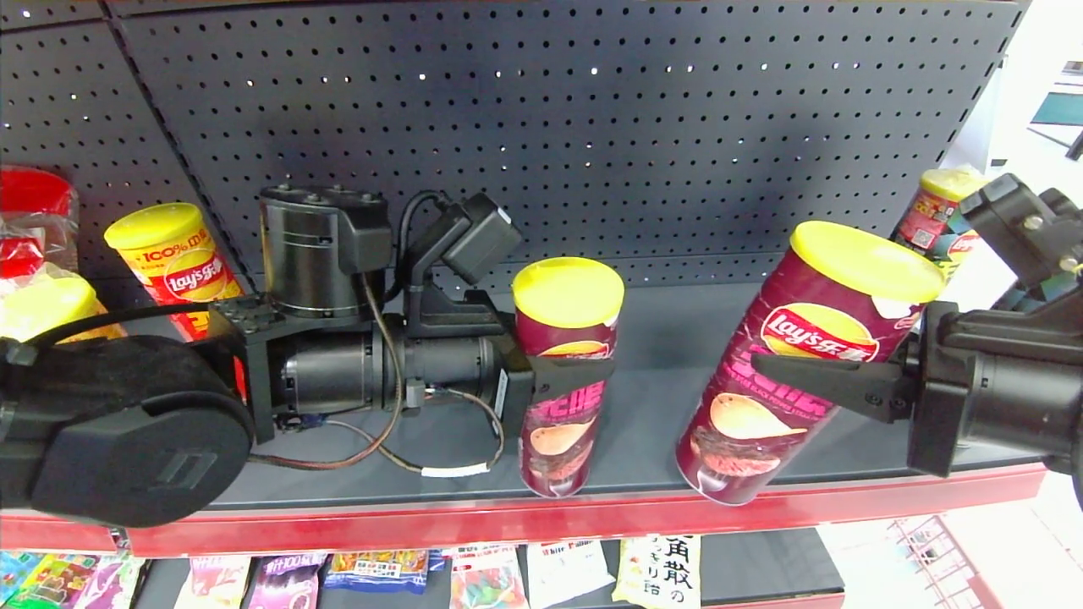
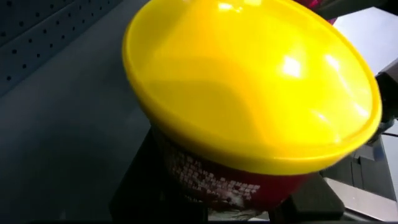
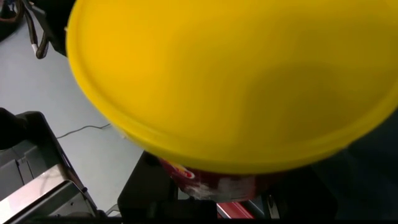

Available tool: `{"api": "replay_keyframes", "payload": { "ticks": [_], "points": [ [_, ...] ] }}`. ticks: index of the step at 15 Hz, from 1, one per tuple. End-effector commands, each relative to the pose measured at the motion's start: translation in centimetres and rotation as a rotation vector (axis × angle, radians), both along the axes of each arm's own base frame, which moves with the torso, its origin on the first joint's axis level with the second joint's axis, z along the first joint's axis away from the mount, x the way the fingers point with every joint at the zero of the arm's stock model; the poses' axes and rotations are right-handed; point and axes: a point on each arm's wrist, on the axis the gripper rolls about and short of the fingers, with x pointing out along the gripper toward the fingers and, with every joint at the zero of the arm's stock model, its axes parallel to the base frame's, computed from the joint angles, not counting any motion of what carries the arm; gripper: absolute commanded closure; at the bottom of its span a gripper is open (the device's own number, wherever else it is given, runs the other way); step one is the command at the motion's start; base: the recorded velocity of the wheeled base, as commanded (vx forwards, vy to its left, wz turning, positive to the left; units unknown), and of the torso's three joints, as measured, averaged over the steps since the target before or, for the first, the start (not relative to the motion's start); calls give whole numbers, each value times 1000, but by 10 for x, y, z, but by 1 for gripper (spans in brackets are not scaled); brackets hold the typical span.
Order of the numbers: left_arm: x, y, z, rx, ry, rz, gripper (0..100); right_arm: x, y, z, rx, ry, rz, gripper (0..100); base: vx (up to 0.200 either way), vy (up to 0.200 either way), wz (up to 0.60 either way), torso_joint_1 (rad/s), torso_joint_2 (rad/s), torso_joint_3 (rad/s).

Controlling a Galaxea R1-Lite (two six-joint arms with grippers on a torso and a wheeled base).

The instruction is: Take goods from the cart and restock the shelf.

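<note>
Two maroon chip cans with yellow lids are on the grey shelf (image 1: 651,423). The left can (image 1: 565,372) stands upright near the front edge, and my left gripper (image 1: 565,376) is shut on its middle. Its lid (image 2: 249,81) is close under the left wrist camera. The right can (image 1: 804,355) tilts with its top leaning right and its base at the red shelf lip (image 1: 592,516). My right gripper (image 1: 825,376) is shut on that can. The right can's lid (image 3: 236,81) looms in the right wrist view.
Yellow chip cans (image 1: 173,262) stand at the shelf's back left, with a red-lidded jar (image 1: 30,216) beyond them. Another can (image 1: 939,207) sits at the far right. A pegboard (image 1: 550,118) backs the shelf. Snack bags (image 1: 508,575) hang on the level below.
</note>
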Motion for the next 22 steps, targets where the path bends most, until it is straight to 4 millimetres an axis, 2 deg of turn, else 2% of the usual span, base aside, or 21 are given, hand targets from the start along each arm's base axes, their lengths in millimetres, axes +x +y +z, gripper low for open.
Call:
{"api": "replay_keyframes", "payload": {
  "ticks": [1,10,11,16,22],
  "points": [
    [-4,2,-3,7,10,-4,100,0,0,0,-1,0,1,100,0,0,0,0,0,0],
    [-10,6,-8,14,19,-6,100,0,1,0,0,-1,3,100,0,0,0,0,0,0],
    [-10,7,-9,11,16,-4,0,0,1,0,-1,0,3,100,0,0,0,0,0,0],
    [-13,10,-8,-1,39,5,0,7,5,1,-4,3,6,100,0,0,0,0,0,0],
    [-26,27,-11,9,52,25,0,23,14,6,-5,-2,10,100,0,0,0,0,0,0]
  ]
}}
